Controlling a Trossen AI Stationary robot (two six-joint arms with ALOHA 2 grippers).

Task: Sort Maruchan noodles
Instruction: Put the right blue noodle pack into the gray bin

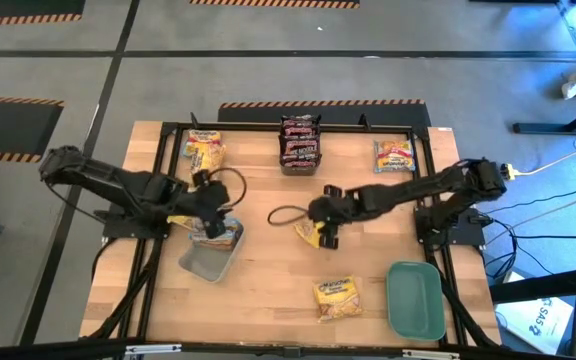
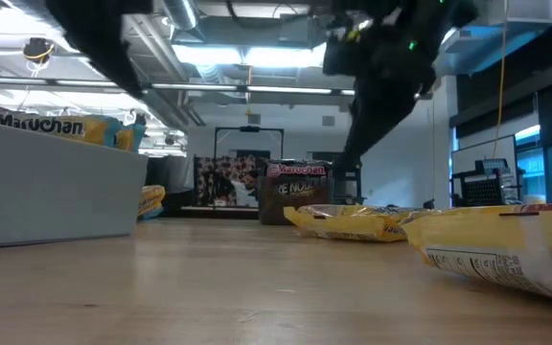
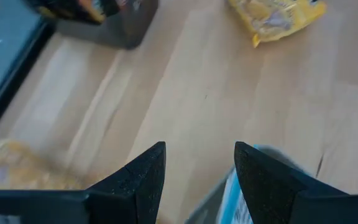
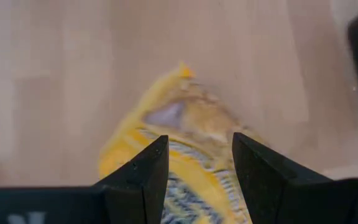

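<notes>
Maruchan noodles (image 1: 337, 297): yellow, maroon, pinkish crinkly packets, some flat, scattered across the tabletop

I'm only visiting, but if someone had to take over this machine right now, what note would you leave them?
Left gripper: open, over the grey tray, which already holds a packet.
Right gripper: open, fingers above a yellow packet at mid-table, not gripped.
Unsorted: yellow packets at the far edge, a pale packet far right, and a yellow packet near the teal tray, which looks empty.
Left: part of the sorting.
</notes>
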